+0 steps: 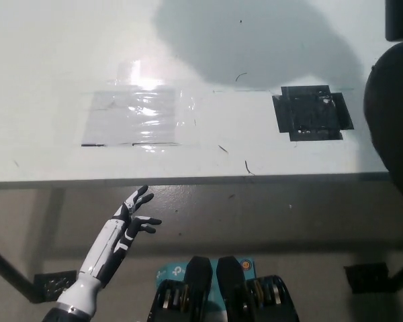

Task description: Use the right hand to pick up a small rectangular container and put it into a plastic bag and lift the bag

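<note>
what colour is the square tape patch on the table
Black, glossy; the tape patch shows in the head view.
</note>
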{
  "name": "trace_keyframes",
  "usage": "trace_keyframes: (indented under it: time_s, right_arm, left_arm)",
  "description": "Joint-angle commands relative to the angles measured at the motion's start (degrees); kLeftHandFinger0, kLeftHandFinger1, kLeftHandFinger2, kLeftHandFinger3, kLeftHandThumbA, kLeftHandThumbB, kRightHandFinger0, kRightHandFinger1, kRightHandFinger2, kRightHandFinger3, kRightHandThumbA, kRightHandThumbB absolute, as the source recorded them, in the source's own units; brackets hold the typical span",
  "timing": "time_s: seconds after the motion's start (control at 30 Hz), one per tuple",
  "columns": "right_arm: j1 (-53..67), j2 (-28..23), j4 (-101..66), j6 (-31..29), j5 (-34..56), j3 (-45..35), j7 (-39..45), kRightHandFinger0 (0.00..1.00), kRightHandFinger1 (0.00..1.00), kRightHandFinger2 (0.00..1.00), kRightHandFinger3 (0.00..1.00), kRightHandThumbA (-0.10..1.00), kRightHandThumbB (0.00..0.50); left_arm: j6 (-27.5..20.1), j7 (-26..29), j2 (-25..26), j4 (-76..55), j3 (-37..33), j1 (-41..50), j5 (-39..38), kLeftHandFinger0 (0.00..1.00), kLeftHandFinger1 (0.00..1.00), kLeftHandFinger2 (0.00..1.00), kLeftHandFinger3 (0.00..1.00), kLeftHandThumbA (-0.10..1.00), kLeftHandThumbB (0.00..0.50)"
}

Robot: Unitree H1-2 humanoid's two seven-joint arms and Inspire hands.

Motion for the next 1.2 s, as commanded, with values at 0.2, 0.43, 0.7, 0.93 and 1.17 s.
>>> trace_keyframes:
  time_s: [0.2, 0.43, 0.7, 0.93, 1.17]
  right_arm:
    - [4.18, 2.78, 9.92, -0.07, 1.39, 5.31, 2.36, 0.0, 0.15, 0.7, 1.0, -0.1, 0.035]
    - [10.44, 6.48, 20.5, -3.31, -7.83, 9.07, 7.56, 0.0, 0.13, 0.65, 0.73, -0.1, 0.069]
    - [10.48, 8.16, 22.29, -4.36, -9.62, 7.71, 8.28, 0.0, 0.1, 0.66, 0.6, -0.1, 0.105]
    - [9.27, 8.48, 21.7, -3.27, -12.68, 8.43, 9.49, 0.0, 0.06, 0.6, 0.82, -0.1, 0.031]
    - [9.88, 9.39, 21.92, -4.15, -11.68, 5.32, 9.81, 0.0, 0.02, 0.59, 0.99, -0.1, 0.076]
  left_arm:
    - [-2.15, -0.23, 0.75, -1.44, -0.24, -1.42, 0.89, 0.67, 0.7, 0.95, 1.0, 1.0, 0.063]
    - [-1.69, -0.51, 0.77, -2.04, -0.34, -1.51, 0.78, 0.68, 0.7, 0.97, 1.0, 1.0, 0.059]
    - [-1.71, -0.72, 1.13, -1.96, -0.41, -1.91, 0.99, 0.68, 0.71, 0.98, 1.0, 1.0, 0.057]
    - [-2.0, -0.88, 1.27, -1.74, -0.53, -1.78, 0.76, 0.68, 0.71, 0.97, 1.0, 1.0, 0.06]
    - [-1.88, -0.93, 1.39, -1.8, -0.62, -2.25, 0.69, 0.67, 0.71, 0.95, 1.0, 1.0, 0.059]
